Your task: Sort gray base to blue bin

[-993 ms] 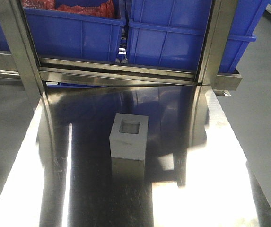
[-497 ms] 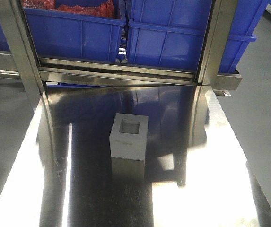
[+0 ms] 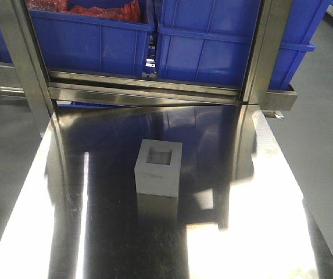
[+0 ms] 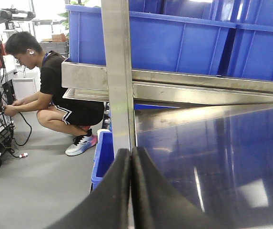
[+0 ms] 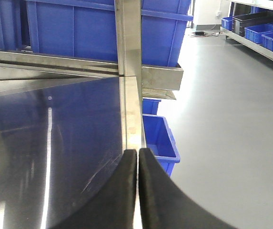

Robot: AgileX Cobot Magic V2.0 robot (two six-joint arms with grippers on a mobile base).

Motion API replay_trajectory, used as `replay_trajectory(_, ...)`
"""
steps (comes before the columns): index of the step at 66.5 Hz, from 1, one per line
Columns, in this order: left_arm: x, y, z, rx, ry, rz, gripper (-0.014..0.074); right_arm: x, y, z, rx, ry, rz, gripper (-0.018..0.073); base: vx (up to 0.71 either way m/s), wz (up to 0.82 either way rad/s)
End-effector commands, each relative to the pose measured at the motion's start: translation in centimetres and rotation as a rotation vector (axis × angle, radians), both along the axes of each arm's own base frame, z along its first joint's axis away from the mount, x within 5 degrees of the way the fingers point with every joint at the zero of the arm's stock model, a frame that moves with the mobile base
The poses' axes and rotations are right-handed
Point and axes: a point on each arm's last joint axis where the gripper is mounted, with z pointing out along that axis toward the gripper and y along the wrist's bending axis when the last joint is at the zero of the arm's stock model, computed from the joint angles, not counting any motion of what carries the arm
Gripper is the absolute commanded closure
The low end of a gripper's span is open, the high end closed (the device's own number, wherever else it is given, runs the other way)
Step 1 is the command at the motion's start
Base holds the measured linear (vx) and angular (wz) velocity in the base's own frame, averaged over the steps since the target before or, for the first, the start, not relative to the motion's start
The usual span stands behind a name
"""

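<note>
Base (image 3: pixel 158 168): mid-worktop (image 3: pixel 67 232), recess up, untouched
Left gripper (image 4: pixel 130 157): clenched, empty; right gripper (image 5: pixel 137 157): same
Risk: off-centre pinch could skid it on slick steel; shelf rail (image 3: pixel 143 93) may snag the lift to bin (image 3: pixel 212 55)

My left gripper (image 4: pixel 130 155) reads closed in its wrist view. Its two black fingers (image 4: pixel 110 195) meet edge to edge, with only a thin seam between them from the tips down to the lower frame edge. My right gripper (image 5: pixel 137 153) is in the same state. Both of its curved black fingers (image 5: pixel 162 200) are pressed together along their inner faces, tips level with one another. Each pair widens toward its base. I cannot see the wrists or the arm links.
</note>
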Motion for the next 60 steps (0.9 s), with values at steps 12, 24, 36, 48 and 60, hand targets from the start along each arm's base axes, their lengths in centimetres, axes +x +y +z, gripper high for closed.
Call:
replay_trajectory(12, -0.3, 0.0, 2.2, -0.001, -0.152, -0.002, 0.0603, 0.2, 0.0, 0.5, -0.020, -0.052, -0.002, 0.0564, 0.00, 0.00)
replay_trajectory(24, -0.2, 0.0, 5.6, 0.000, -0.116, -0.005, 0.0603, 0.2, 0.0, 0.5, -0.020, -0.052, -0.002, 0.0564, 0.00, 0.00)
replay_trajectory(36, 1.5, 0.1, 11.1, 0.048, 0.025, -0.007, 0.0603, 0.2, 0.0, 0.5, -0.020, -0.052, -0.002, 0.0564, 0.00, 0.00)
replay_trajectory(48, 4.4, 0.3, 14.0, 0.039, 0.154, -0.011, 0.0603, 0.2, 0.0, 0.5, -0.020, -0.052, -0.002, 0.0564, 0.00, 0.00)
replay_trajectory(60, 5.2, 0.3, 14.5, 0.038, 0.140, -0.010, 0.0601, 0.2, 0.0, 0.5, -0.020, -0.052, -0.002, 0.0564, 0.00, 0.00)
